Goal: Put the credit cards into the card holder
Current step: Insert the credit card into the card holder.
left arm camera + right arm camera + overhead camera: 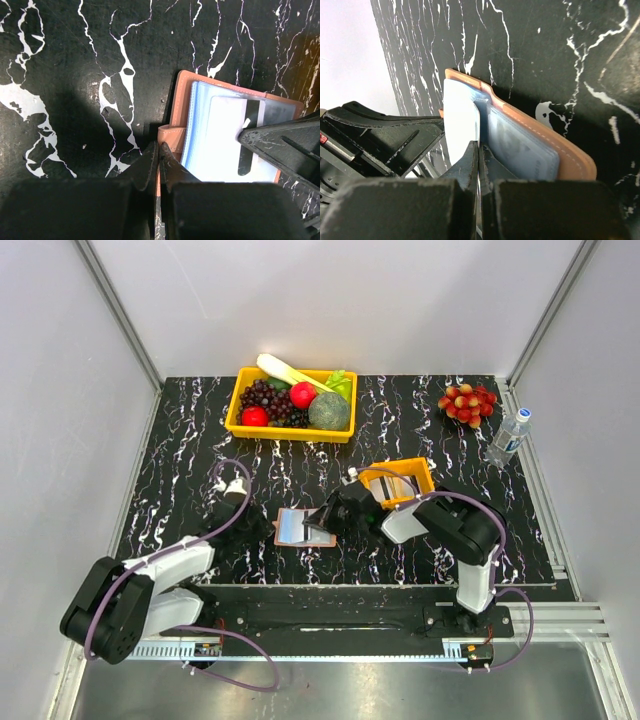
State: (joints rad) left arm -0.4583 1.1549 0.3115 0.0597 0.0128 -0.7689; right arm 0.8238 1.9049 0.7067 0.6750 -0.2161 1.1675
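card holder (297, 529) | credit card (225, 137) over it | black white-veined table (420, 435) | pale walls (340, 300)

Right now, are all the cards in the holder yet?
Not yet. Done: the holder lies open. In hand: the left gripper pinches its edge, which should steady it, and the right gripper holds a white card at the slots, not fully in. Left: more cards seem to wait in the orange tray.
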